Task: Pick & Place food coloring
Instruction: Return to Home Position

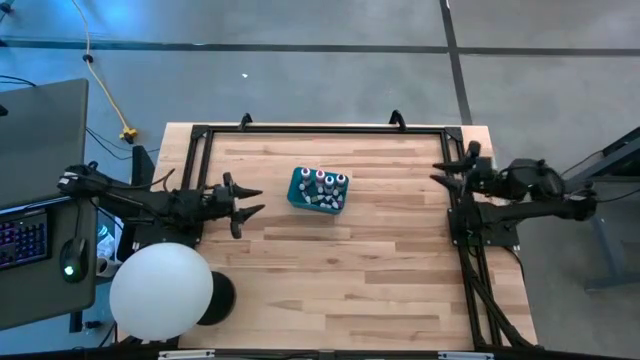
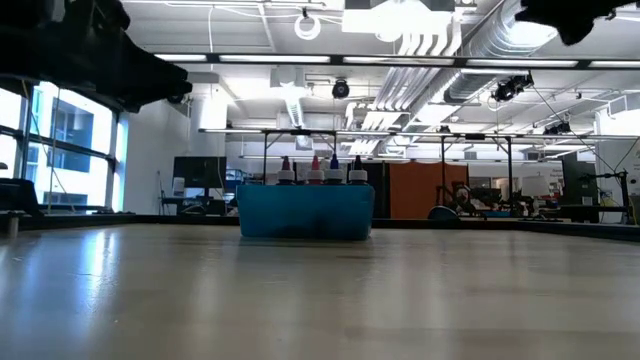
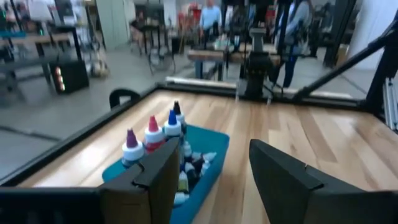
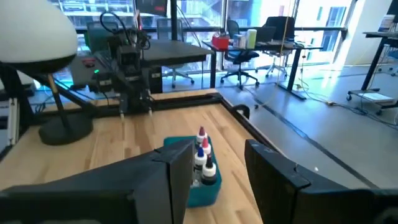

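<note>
The food coloring is a set of tiny bottles inside a teal box that rests on the wooden table, a little toward its far side. Some bottles stand upright and others lie loose in the box. My left gripper is open and level, a short way toward the table's left edge from the box, pointing at it. My right gripper is open at the table's right edge, far from the box, with nothing between its fingers.
A lamp with a white globe stands at the near left corner. A black metal frame runs along the table's far, left and right edges. Bare wood lies between the box and the right arm and toward the near edge.
</note>
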Tool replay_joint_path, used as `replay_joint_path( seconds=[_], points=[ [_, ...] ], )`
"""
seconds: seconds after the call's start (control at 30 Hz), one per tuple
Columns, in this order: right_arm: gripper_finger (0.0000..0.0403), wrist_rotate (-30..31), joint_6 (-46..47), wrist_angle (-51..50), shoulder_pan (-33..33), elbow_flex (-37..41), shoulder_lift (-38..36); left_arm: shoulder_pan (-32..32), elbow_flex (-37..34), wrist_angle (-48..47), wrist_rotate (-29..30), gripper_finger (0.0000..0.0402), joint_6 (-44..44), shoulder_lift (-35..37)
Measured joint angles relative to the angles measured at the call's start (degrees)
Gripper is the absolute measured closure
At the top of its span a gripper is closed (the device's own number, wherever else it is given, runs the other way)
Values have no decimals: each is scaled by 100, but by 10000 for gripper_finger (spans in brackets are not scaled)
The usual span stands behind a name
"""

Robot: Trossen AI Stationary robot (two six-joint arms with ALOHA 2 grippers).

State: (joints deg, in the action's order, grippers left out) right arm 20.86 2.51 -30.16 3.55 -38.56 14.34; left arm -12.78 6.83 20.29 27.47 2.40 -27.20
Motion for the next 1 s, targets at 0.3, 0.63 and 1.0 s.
replay_joint_path(
  seconds=[0.3,0.63,1.0],
  points=[
    [265,18,48,1733,-2,1782,-577,0,-512,825,-167,212,-92,13],
    [265,60,270,2287,-4,2992,-1390,0,-512,817,-440,212,-514,-4],
    [265,56,336,3484,-17,3798,-1198,1,-512,166,-397,212,-309,-9]
  ],
)
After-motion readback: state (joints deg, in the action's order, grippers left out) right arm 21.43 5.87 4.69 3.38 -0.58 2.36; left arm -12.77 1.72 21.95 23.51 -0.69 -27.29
